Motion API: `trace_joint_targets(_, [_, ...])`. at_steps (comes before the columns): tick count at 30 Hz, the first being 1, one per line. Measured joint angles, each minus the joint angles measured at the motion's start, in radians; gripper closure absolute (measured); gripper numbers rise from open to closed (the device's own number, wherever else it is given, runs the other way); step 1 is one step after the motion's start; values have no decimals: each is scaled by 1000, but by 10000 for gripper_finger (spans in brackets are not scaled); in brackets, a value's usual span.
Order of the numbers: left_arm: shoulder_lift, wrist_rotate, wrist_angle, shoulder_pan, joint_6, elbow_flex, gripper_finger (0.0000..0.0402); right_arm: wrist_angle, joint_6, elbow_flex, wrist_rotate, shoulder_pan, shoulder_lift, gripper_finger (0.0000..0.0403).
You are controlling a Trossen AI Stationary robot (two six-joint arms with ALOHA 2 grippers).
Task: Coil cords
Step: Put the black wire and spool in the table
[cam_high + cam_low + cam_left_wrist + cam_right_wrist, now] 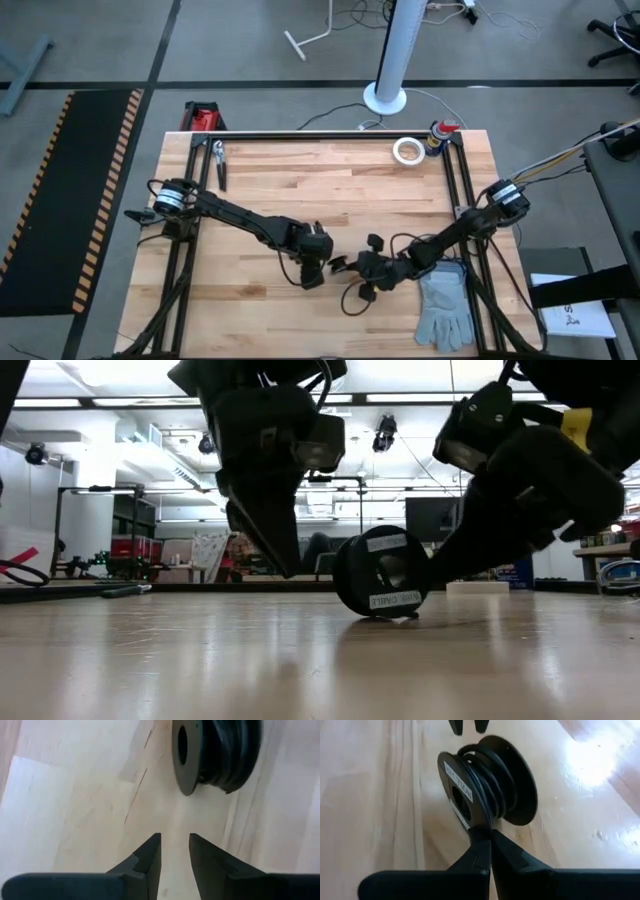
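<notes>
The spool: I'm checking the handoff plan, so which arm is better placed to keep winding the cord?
Right. The right gripper is shut on the spool; the left gripper hovers apart from it.

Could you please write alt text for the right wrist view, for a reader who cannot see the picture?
The right gripper is shut on a black cord wound on a black spool that stands on its edge on the wooden table. Beyond the spool, the left gripper shows its fingertips.

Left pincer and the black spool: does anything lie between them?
Nothing: in the left wrist view only bare wooden table lies between the left pincer, slightly open, and the spool wound with black cord.
</notes>
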Motion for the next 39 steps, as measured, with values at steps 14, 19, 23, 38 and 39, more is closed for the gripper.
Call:
trace_joint_targets(14, [13,-64,158,-11,-9,0,317,-27,16,0,-7,23,0,402])
trace_joint_targets(19, [41,-64,175,-11,-7,0,317,-28,32,-1,-10,35,0,376])
trace_joint_targets(23, [43,-80,179,-11,3,0,317,-38,61,-1,-10,44,0,337])
trace_joint_targets(38, [43,-91,200,-10,20,30,314,-89,164,-2,-3,77,0,258])
trace_joint_targets(39, [43,-91,203,-10,21,31,314,-88,170,-2,-2,77,0,258])
